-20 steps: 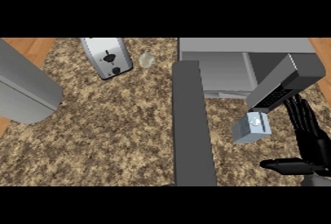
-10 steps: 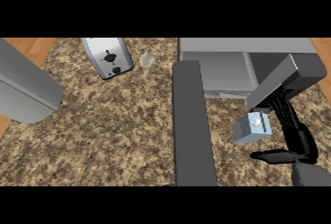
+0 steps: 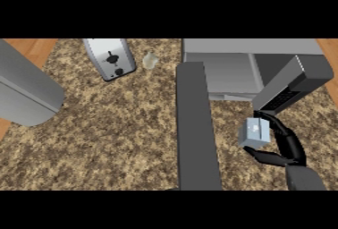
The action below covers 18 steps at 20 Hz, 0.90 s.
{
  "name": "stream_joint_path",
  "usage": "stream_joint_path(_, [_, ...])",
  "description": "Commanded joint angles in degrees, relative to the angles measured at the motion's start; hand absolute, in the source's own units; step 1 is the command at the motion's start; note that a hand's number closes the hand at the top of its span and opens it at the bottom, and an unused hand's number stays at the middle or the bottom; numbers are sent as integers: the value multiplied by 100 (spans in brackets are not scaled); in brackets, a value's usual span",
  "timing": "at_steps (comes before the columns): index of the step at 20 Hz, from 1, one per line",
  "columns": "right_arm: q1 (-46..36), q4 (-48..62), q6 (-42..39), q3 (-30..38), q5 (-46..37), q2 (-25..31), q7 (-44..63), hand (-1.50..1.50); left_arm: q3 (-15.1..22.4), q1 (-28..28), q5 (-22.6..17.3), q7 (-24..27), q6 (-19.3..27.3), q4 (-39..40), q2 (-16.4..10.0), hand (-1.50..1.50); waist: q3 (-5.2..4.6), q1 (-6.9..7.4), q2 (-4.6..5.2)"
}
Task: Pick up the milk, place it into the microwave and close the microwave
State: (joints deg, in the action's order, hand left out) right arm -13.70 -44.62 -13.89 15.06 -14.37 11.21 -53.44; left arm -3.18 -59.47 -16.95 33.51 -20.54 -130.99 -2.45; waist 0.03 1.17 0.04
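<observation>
At the right end of the counter [image 3: 119,143], just in front of the microwave [image 3: 228,74], the milk carton [image 3: 253,133] stands on the speckled top, apart from the oven and not yet inside it. The right hand [image 3: 290,154] is at the carton. Its fingers [image 3: 282,132] curve up along the carton's right side and the thumb lies across below its near edge, so the hand reads as closed round the milk. From this steep angle it cannot be confirmed that every pad bears on the carton. The left hand does not show in the view. The microwave door [image 3: 195,134] is swung fully out toward the robot, a long grey slab to the left of the carton, and the pale cavity is exposed beyond it. A dark keyed panel [image 3: 290,85] juts at a slant just above the fingertips. The toaster [image 3: 109,58] stands well apart at the far left and plays no part. Assessment: the pick-up step is in hand, at the point of securing the grasp; placing the milk and closing the door are not yet done. The next move calls for a lift straight up, then a carry away from the robot and leftward into the cavity. That path must keep clear of the slanted panel beside the fingers and of the door's inner face, with the carton kept upright throughout.
</observation>
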Motion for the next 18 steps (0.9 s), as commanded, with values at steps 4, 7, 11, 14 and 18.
stream_joint_path(4, [-348, 1129, 500, 19, -273, 196, -1247, -150, -108, -39, -103, 90, -268, 115, 106, -150, 7, 22, 8])
stream_joint_path(7, [-487, 1613, 996, 23, -529, 340, -1552, 150, -349, 386, -271, -210, -74, 198, -68, -150, 13, 15, 42])
stream_joint_path(11, [-954, 1870, 1490, -99, -788, 225, -1310, 150, -376, 109, -379, -204, -259, -136, -42, -150, 13, 60, 32])
stream_joint_path(14, [-1155, 2240, 1754, -59, -851, 164, -1448, 150, -339, 174, -261, -90, -332, 149, 68, -150, 13, 77, 38])
stream_joint_path(18, [-1258, 2170, 1393, 62, -670, 265, -1886, 150, -143, -12, -208, -130, -392, -27, 172, -150, 21, 103, 52])
